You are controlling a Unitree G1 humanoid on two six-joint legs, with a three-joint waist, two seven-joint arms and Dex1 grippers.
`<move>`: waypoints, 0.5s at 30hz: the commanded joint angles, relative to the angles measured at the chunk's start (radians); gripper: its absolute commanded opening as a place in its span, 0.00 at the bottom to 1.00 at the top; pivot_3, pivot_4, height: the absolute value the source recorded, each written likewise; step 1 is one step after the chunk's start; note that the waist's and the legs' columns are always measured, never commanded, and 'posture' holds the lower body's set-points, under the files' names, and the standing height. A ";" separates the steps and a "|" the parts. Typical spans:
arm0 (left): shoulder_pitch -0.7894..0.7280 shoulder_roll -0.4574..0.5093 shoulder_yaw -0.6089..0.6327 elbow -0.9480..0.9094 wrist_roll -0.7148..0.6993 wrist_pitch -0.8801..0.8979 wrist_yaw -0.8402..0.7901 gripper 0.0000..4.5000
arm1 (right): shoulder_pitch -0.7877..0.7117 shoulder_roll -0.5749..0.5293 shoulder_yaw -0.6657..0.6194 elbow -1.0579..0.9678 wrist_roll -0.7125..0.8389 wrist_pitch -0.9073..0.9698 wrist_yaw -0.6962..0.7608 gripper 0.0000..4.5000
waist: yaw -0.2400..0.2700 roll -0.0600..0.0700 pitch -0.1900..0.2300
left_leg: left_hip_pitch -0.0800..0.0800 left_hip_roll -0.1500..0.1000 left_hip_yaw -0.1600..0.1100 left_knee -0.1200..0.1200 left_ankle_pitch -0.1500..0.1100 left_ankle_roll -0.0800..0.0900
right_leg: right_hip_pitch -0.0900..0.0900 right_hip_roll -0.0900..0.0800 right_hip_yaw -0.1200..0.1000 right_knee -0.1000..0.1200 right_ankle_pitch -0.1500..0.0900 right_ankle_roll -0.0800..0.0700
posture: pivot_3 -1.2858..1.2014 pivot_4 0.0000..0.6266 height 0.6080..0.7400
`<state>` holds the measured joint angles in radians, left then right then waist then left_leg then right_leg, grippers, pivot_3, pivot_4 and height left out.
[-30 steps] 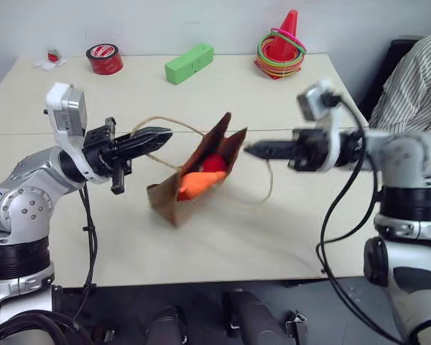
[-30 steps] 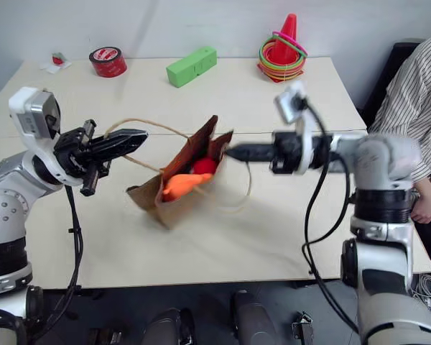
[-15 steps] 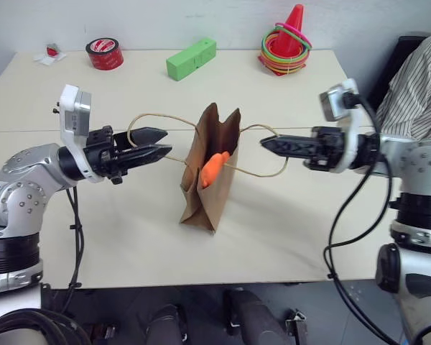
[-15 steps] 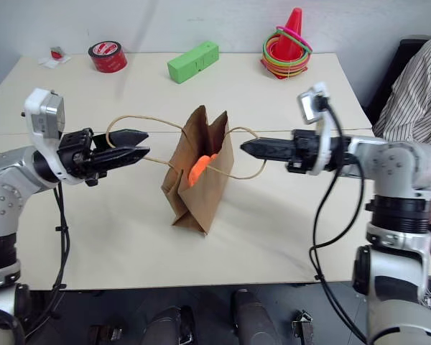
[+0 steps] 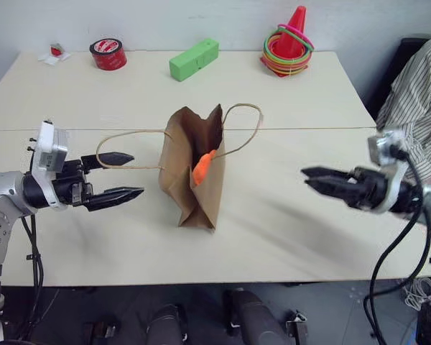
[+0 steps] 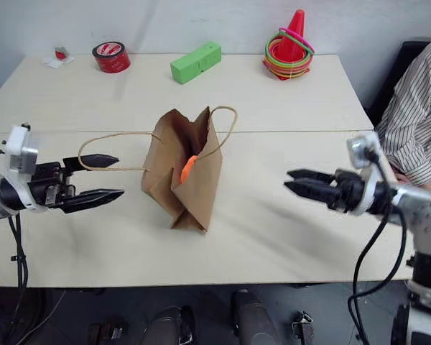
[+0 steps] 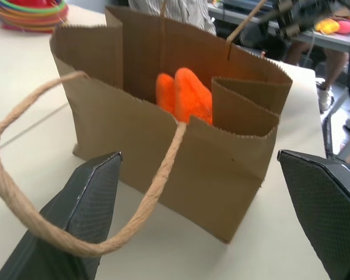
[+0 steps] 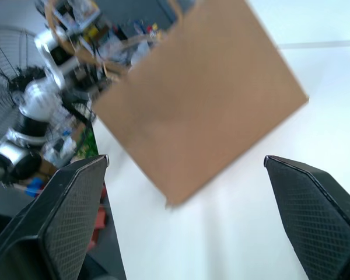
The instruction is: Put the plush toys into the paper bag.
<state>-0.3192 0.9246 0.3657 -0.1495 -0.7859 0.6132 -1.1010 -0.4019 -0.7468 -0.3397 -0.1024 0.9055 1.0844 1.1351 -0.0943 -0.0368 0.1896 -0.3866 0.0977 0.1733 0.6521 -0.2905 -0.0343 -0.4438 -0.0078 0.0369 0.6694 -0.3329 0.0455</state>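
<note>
The left pincer (image 5: 126,176) has its 2 black fingers spread apart and holds nothing; the nearer cord handle (image 5: 122,147) of the paper bag loops out between them, and whether it touches a finger cannot be told. The right pincer (image 5: 314,177) is also spread, with nothing in it, and sits well apart from the bag, pointing toward it.

Between the 2 pincers the paper bag (image 5: 192,172) stands upright on the pale worktop (image 5: 273,223), mouth open upward, its far handle (image 5: 246,123) arching up above the rim. The orange plush toy (image 7: 184,96) sits inside, its rounded top just above the near wall in the left wrist view. The red-and-white toy cannot be made out.

Along the far edge of the worktop lie a red tape roll (image 5: 108,54), a green block (image 5: 194,59) and an orange-red cone with coloured rings (image 5: 289,44). A person in a striped shirt (image 5: 416,100) is at the right.
</note>
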 commanded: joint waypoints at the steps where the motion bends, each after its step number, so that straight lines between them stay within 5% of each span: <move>1: -0.065 -0.013 0.045 -0.018 -0.109 0.098 0.065 0.99 | 0.021 0.032 0.005 -0.065 0.005 -0.074 -0.030 0.97 | 0.001 0.000 0.000 | 0.000 0.000 0.000 0.000 0.000 0.001 | 0.000 0.000 0.000 0.001 0.000 0.000 | 0.52 0.24 1.00; 9: -0.210 -0.122 0.058 0.096 -0.372 0.399 0.262 0.99 | 0.021 0.114 0.032 -0.060 -0.017 -0.187 -0.109 0.97 | 0.009 0.000 0.000 | 0.000 -0.001 -0.001 0.006 0.001 0.002 | 0.001 0.000 0.000 0.006 0.002 0.000 | 0.52 0.24 1.00; 15: -0.203 -0.160 -0.003 0.092 -0.239 0.324 0.314 0.99 | 0.054 0.168 0.064 -0.109 -0.027 -0.255 -0.155 0.97 | 0.011 0.000 0.000 | 0.000 0.000 -0.001 0.007 0.001 0.002 | 0.000 0.000 0.000 0.007 0.002 0.000 | 0.52 0.24 1.00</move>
<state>-0.5001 0.7627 0.3462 -0.0568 -1.0493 0.9785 -0.8061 -0.3642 -0.5805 -0.2759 -0.1604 0.8763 0.8674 0.9865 -0.0830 -0.0371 0.1896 -0.3865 0.0974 0.1723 0.6589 -0.2891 -0.0326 -0.4434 -0.0076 0.0369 0.6761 -0.3311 0.0454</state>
